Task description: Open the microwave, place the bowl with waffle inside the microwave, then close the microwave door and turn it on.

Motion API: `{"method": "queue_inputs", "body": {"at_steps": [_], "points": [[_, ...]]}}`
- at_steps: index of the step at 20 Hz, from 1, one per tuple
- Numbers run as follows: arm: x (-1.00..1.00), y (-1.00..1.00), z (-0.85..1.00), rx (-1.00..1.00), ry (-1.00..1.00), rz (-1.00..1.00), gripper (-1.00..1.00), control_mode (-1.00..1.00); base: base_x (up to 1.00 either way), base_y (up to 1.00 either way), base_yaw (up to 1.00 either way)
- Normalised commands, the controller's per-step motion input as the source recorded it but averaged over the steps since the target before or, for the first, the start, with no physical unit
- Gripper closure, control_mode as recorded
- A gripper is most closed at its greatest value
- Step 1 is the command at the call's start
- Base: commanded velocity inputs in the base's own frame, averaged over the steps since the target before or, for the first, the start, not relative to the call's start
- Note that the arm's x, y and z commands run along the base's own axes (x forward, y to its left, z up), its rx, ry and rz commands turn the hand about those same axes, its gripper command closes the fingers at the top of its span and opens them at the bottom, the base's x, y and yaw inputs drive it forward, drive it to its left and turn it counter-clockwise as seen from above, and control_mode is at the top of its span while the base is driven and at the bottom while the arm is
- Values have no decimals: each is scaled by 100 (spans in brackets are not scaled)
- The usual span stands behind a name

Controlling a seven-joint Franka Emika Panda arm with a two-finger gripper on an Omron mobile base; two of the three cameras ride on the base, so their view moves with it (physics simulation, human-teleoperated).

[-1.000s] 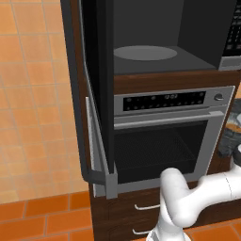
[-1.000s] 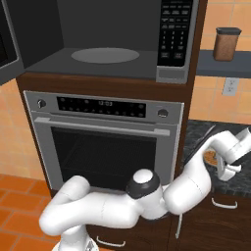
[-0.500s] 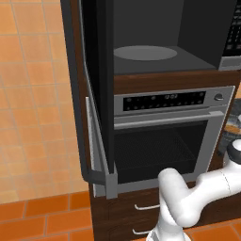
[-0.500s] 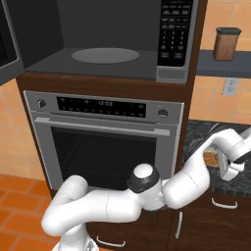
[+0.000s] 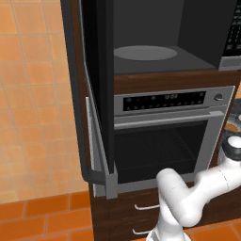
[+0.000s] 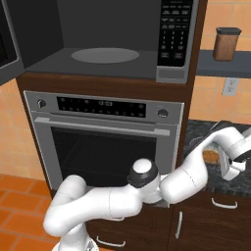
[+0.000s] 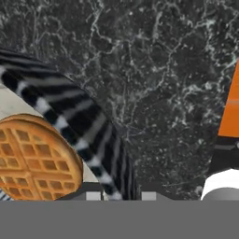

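On the dark counter, the tool (image 7: 121,196) grips the bowl's (image 7: 70,121) striped rim, waffle (image 7: 35,158) beside

Light was even and flat in all three pictures, with no clear source. The microwave (image 6: 112,44) cavity stayed dim, its turntable (image 6: 105,55) a paler grey. The oven (image 5: 164,136) front showed no glare. Shadows were faint. The hand view looked soft and coarse: the waffle (image 7: 35,158) and the speckled table (image 7: 163,84) were blurred.
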Motion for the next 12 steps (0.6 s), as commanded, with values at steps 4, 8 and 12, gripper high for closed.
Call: {"method": "queue_inputs", "body": {"at_steps": [4, 8, 12], "points": [[0, 0, 0, 0, 0, 0, 100, -100, 0, 0, 0], [-25, 0, 0, 0, -5, 0, 100, -100, 0, 0, 0], [-96, 2, 1, -7, -25, 0, 100, -100, 0, 0, 0]]}}
